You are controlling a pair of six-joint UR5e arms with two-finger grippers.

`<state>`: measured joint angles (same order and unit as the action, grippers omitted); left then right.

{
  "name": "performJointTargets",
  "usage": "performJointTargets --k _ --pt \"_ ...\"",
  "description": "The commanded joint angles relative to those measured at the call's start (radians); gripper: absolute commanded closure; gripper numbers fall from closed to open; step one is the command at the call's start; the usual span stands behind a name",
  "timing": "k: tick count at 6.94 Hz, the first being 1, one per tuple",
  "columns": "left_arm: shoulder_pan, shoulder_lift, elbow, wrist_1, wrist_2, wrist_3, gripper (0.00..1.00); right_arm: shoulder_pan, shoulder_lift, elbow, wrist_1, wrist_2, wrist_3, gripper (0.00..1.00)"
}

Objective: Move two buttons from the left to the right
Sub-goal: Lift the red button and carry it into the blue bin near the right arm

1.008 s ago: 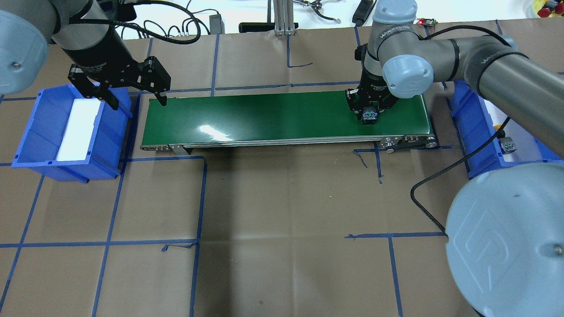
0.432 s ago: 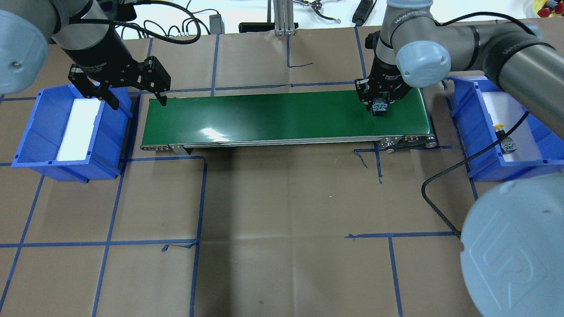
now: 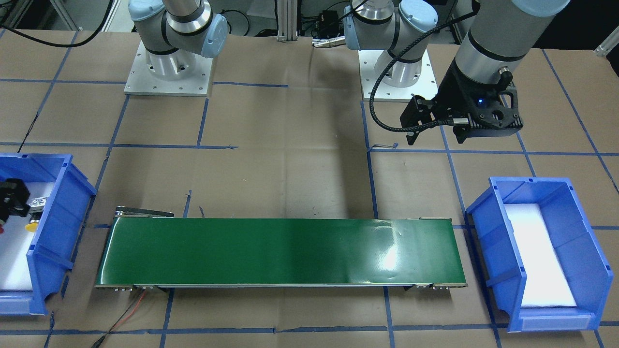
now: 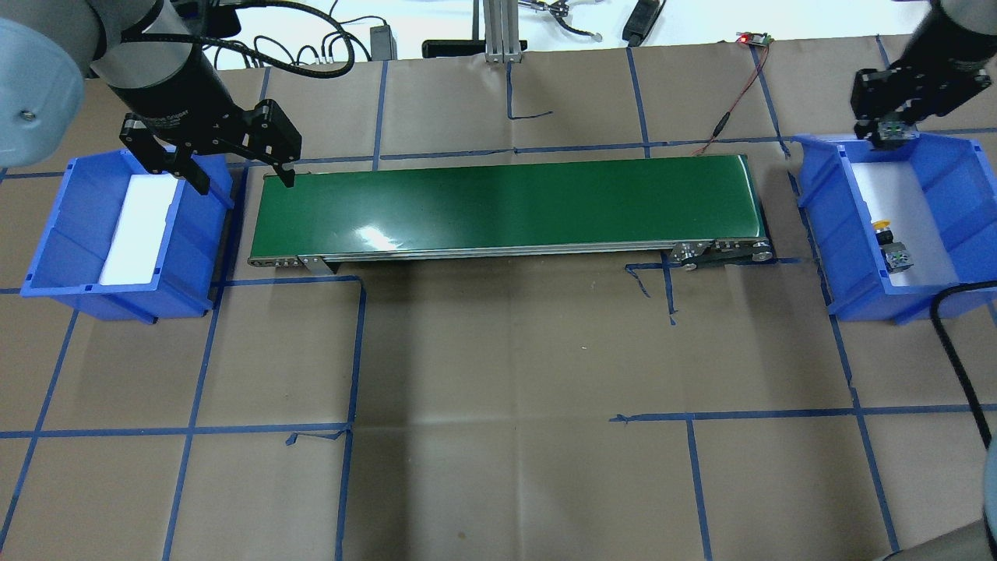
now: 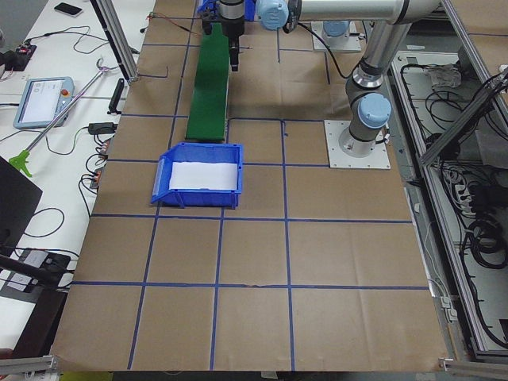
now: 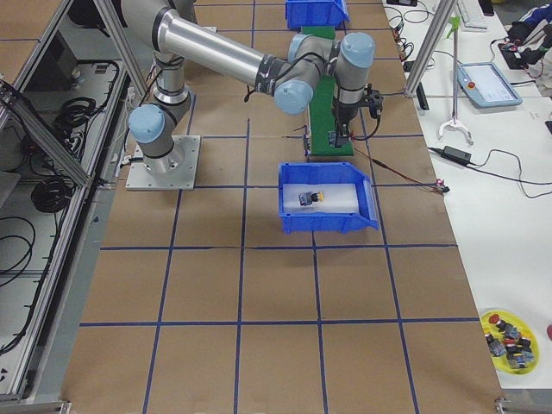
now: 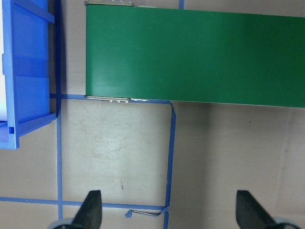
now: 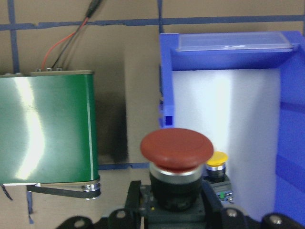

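Where the front-facing camera looks down, the left gripper (image 3: 436, 137) hangs raised and wide open toward the desk's (image 3: 290, 159) left edge, holding nothing. The left bin (image 3: 483, 232) by that edge holds only a white pad (image 3: 541, 256). The right bin (image 3: 63, 217) is at the right edge, with the yellow button (image 3: 34, 215) lying on its side inside. The green belt (image 3: 280, 251) runs between the bins.

Overhead: the left gripper (image 4: 243, 178) has its jaws spread wide and shows between the left bin (image 4: 47, 257) and the belt's (image 4: 506, 202) left end. The right gripper (image 4: 892, 128) is closed on the red button (image 4: 897, 134), of which only the grey block shows. It sits above the far end of the right bin (image 4: 826, 226), toward the far-right corner. The yellow button (image 4: 892, 243) lies on the bin's pad near the near end, apart from the gripper.

Left side view: the left bin (image 5: 198, 194) is clear. The grippers are too small to judge.

Right side view: the yellow button (image 6: 309, 198) lies in the right bin (image 6: 328, 222).

Left wrist: the fingertips (image 7: 93, 210) are far apart with nothing between them. Below are the belt (image 7: 190, 52) end and a left bin (image 7: 28, 71) corner.

Right wrist: the right gripper (image 8: 176, 214) clamps the red button (image 8: 176, 145) by its black barrel, cap facing away from the gripper. Below, the yellow button (image 8: 217, 160) lies on the pad in the right bin (image 8: 167, 95). The belt (image 8: 47, 129) end is beside the bin, not touching it.
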<state>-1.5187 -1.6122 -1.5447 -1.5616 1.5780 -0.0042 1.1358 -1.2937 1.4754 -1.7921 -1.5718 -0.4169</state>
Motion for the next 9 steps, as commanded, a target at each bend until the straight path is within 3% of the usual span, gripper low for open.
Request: performJointTargets --k 1,3,4,9 --pt "0.0 0.0 0.0 0.0 0.0 0.0 0.0 -0.093 0.058 -0.001 -0.022 0.007 -0.153 0.93" --pt "0.0 -0.002 0.0 0.0 0.0 -0.002 0.0 -0.093 0.135 0.005 -0.061 0.01 -0.152 0.93" --pt "0.0 -0.002 0.0 0.0 -0.001 -0.002 0.0 -0.093 0.175 0.009 -0.143 0.013 -0.149 0.93" --pt "0.0 -0.002 0.0 0.0 -0.001 -0.002 0.0 -0.08 0.293 0.0 -0.187 0.015 -0.141 0.93"
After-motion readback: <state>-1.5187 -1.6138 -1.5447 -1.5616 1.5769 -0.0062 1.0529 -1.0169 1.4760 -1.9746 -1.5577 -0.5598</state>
